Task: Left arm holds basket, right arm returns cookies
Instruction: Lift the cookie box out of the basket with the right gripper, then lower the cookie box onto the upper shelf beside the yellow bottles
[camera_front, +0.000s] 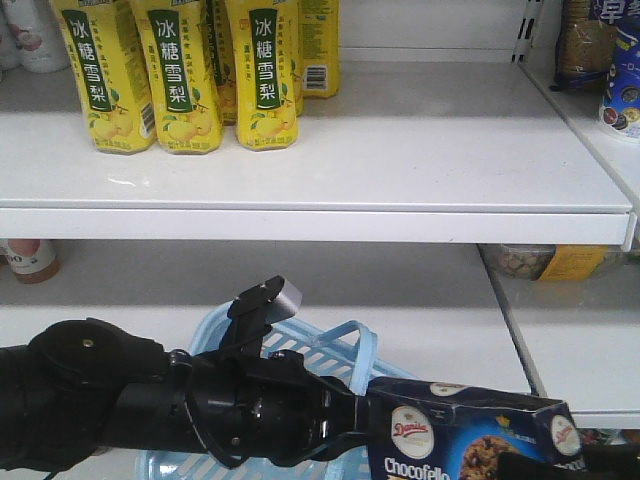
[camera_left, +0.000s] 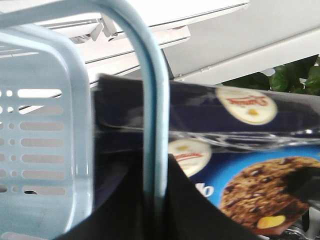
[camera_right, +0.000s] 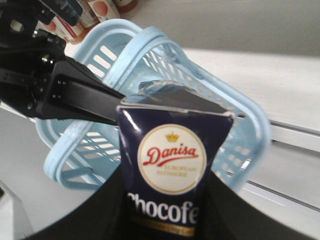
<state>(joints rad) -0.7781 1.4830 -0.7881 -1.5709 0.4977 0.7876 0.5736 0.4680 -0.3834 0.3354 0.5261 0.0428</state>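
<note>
Cookies (camera_front: 470, 435) clamped in right gripper (camera_right: 167, 205), at basket (camera_right: 235, 150) right rim | left gripper (camera_left: 155, 210) closed on handle (camera_left: 150, 125) | upper shelf (camera_front: 420, 150): open surface right of yellow bottles (camera_front: 180, 80)

The cookie box (camera_right: 172, 160) is dark navy with white lettering, a round white logo with red script, and a brown chocolate-chip cookie picture on brighter blue. The basket (camera_right: 165, 42) is pale blue, its sides patterned with rows of slots; the left arm (camera_front: 130, 400) is black, topped by a silver-grey fingertip pad (camera_front: 287, 297). The bottles (camera_front: 180, 70) are yellow with dark green labels and white characters, on a white shelf (camera_front: 420, 150).
</note>
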